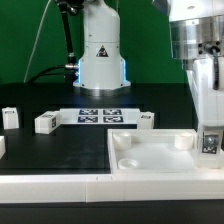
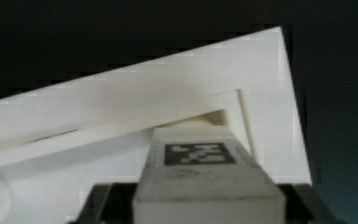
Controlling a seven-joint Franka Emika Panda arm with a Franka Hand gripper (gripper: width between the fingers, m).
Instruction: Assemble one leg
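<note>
From my screen, scanning the exterior view from its left: loose white blocks (image 1: 10, 117) sit far back on the black table (image 1: 40, 145), then the marker board (image 1: 99, 115), then the tray (image 1: 150, 160) near me. At the exterior view's right the gripper (image 1: 208, 146) hangs over the tray's right edge with the leg (image 1: 209, 142) clamped between its jaws, tag facing out. In the wrist view the leg (image 2: 204, 170) stands long axis vertical (in line with the fingers), its lower end already in the socket at the tray (image 2: 140, 100) corner. I judge the coming move turns on that: the socket lies right under the leg, which already stands in it, though I cannot see the socket itself.
</note>
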